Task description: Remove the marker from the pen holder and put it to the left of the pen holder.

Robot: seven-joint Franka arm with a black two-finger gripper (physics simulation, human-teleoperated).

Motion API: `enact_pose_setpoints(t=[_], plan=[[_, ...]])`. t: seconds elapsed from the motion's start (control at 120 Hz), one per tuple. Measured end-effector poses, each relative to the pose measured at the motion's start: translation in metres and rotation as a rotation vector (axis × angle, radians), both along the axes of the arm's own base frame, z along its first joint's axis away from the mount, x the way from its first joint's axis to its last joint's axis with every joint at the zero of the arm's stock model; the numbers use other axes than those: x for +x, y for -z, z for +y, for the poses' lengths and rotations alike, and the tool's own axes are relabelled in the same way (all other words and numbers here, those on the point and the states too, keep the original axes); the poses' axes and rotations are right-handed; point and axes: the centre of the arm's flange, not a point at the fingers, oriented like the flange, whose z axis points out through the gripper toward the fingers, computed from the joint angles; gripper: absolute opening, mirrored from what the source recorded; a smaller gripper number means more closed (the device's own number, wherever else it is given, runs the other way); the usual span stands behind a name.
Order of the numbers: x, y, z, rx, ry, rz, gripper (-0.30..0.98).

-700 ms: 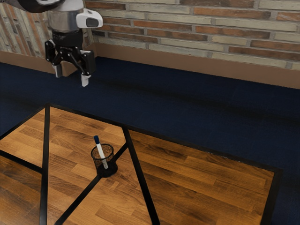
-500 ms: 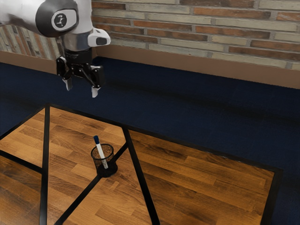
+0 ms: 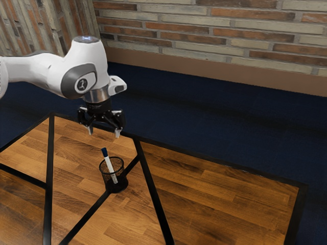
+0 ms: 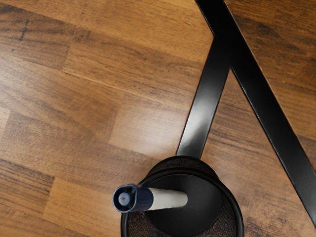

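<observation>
My gripper (image 3: 104, 133) hangs above the marker in the exterior view, its two fingers spread wide with nothing between them. The white marker (image 3: 109, 165) leans inside the black mesh pen holder (image 3: 120, 178), blue cap up and poking past the rim toward the exterior view's left. From above, in the wrist view, the marker (image 4: 168, 198) slants across the mouth of the pen holder (image 4: 239, 213), with its blue end over the rim. A gap separates the fingertips from the cap.
The wooden table (image 3: 225, 199) has black inlaid strips, one of which runs under the pen holder. Its black far edge (image 3: 219, 163) borders a dark blue floor (image 3: 204, 117), with a brick wall (image 3: 230, 30) behind.
My gripper has come down and toward the exterior view's right, nearer the pen holder, and stays open. The marker and the pen holder have not moved.
</observation>
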Motion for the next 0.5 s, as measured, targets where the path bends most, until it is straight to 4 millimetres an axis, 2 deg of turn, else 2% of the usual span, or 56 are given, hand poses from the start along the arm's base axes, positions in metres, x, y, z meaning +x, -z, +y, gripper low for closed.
enact_pose_setpoints(t=[0.1,0.167,0.217,0.292,0.35,0.408,0.5], plan=[[0.002,0.005,-0.001,-0.003,0.016,-0.014,0.69],[0.006,0.021,0.005,-0.002,0.021,0.002,0.69],[0.009,0.032,0.019,-0.001,0.010,0.010,0.69],[0.010,0.038,0.047,0.000,-0.015,0.006,0.69],[0.009,0.042,0.058,0.000,-0.015,0.004,0.69],[0.003,0.055,0.054,-0.003,0.008,0.013,0.69],[0.002,0.070,0.028,-0.006,0.094,0.001,0.69]])
